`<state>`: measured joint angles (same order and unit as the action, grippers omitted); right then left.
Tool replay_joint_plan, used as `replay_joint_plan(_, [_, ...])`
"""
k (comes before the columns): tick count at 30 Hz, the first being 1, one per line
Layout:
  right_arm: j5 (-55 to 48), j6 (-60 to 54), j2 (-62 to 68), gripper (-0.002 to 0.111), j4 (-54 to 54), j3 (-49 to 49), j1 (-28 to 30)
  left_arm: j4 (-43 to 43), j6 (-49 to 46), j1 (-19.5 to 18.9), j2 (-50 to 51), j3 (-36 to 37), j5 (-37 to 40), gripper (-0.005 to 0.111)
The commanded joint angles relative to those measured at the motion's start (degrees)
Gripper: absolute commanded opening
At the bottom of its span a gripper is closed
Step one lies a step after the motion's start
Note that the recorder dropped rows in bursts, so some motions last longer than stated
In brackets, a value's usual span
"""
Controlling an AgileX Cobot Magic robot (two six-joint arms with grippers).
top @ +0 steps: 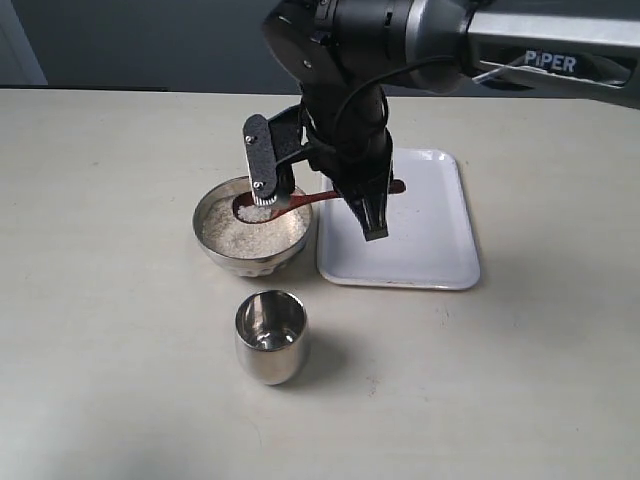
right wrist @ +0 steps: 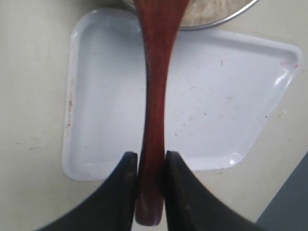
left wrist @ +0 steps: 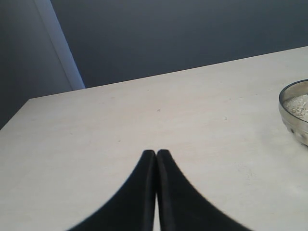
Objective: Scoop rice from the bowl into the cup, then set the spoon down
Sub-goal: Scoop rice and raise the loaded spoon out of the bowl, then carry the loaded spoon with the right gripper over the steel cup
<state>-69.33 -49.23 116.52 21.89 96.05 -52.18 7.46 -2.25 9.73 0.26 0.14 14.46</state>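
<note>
A black robot arm marked PIPER reaches in from the right edge of the cream table point(top: 100, 300). Its right gripper point(top: 372, 205) point(right wrist: 151, 159) is clamped on the wooden spoon point(top: 320, 198) point(right wrist: 156, 72). The two dark fingers point(right wrist: 126, 168) pinch the slim reddish-brown handle close to its end, with a short stub showing past them.

The handle runs roughly level out over the corner of a white plastic tray point(top: 430, 230) point(right wrist: 106, 96). The oval head, heaped with rice point(top: 255, 212), sits inside the rim of the steel bowl point(top: 250, 262). Whether the head is clear of the grains below cannot be told.

The faceted bowl stands about mid-table. It holds a pale bed of rice and almost touches the tray's long side, and the tray lies between the bowl and the table's right edge. The steel cup point(top: 270, 340) stands upright on its own, apart from the bowl on the side towards the near edge, its inside shining.

The left gripper point(left wrist: 156, 153), seen only by its own camera, has its fingertips pressed together on nothing. It hangs over bare tabletop, with the bowl point(left wrist: 293, 120) and its rice point(left wrist: 298, 103) at the side of that view.
</note>
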Motion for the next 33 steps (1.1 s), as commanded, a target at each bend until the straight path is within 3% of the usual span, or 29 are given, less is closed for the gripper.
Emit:
replay_joint_plan(1, [-0.64, -0.25, -1.41, -0.001, -3.42, 0.27, 0.22, 0.12, 0.20, 0.18, -0.26, -0.14, -0.84, 0.001])
replay_joint_plan(15, [-0.64, -0.04, -3.18, -0.001, -7.31, -0.44, 0.22, 0.12, 0.20, 0.18, -0.26, -0.14, -0.84, 0.001])
replay_joint_plan(33, [-0.64, 1.44, -12.77, -0.001, -10.84, -18.07, 0.12, 0.12, 0.20, 0.18, -0.26, -0.14, -0.84, 0.001])
